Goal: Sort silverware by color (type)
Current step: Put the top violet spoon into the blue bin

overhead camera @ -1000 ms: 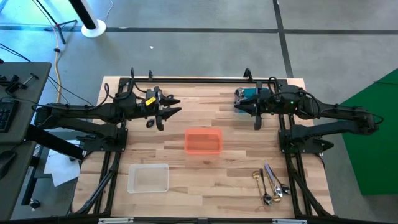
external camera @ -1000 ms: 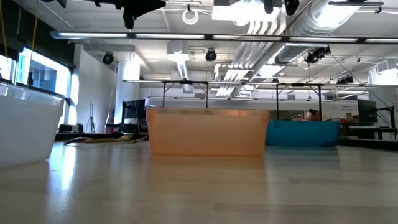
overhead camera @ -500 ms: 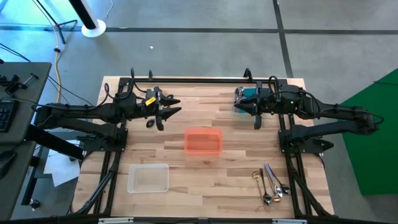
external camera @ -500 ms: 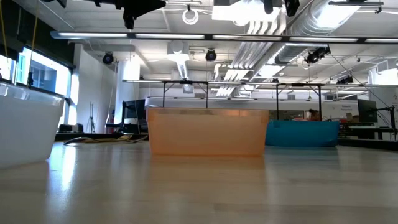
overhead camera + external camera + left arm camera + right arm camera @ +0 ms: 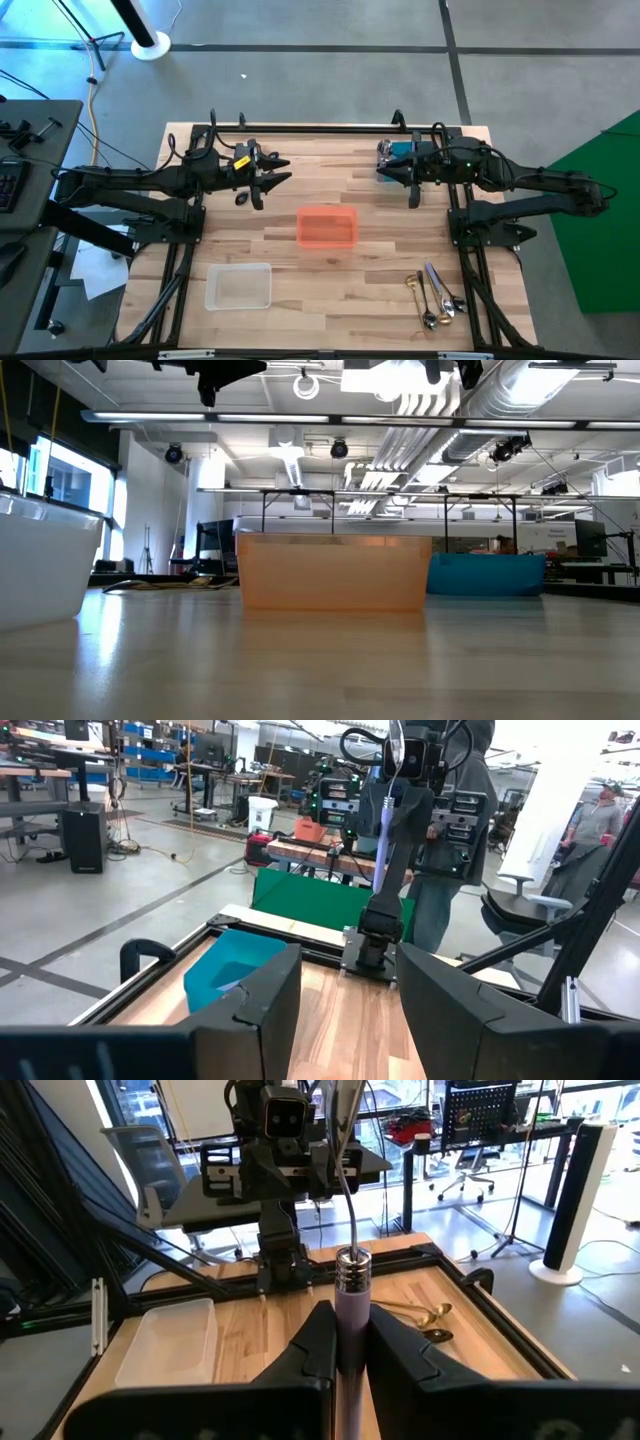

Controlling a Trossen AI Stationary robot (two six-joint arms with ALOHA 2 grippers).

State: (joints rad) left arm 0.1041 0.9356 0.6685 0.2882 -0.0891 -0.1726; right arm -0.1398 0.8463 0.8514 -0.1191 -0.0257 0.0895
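Observation:
The silverware [image 5: 435,295], gold and silver pieces, lies in a small cluster on the table near its near right corner. Gold spoons [image 5: 425,1318] also show in the right wrist view. My left gripper [image 5: 280,170] [image 5: 348,960] hovers open over the far left part of the table, holding nothing. My right gripper [image 5: 388,172] [image 5: 352,1320] hovers at the far right, next to the blue bin [image 5: 398,150]. It is shut on a pale lavender rod [image 5: 352,1295] with a metal cap. Whether the rod is a piece of silverware cannot be told. My right gripper pinches the lavender rod between its two fingers, on the rod's shaft [image 5: 352,1342]. The rod stands upright across the fingers, and its metal-capped end [image 5: 352,1263] sticks up above them. It is held clear of the table.
An orange bin [image 5: 326,227] [image 5: 335,572] stands mid-table. A clear bin [image 5: 238,286] [image 5: 170,1342] sits near the near left corner, and the blue bin [image 5: 235,970] [image 5: 487,574] by the far edge. Bare wood lies between the bins and the silverware. A person [image 5: 600,815] stands in the room beyond.

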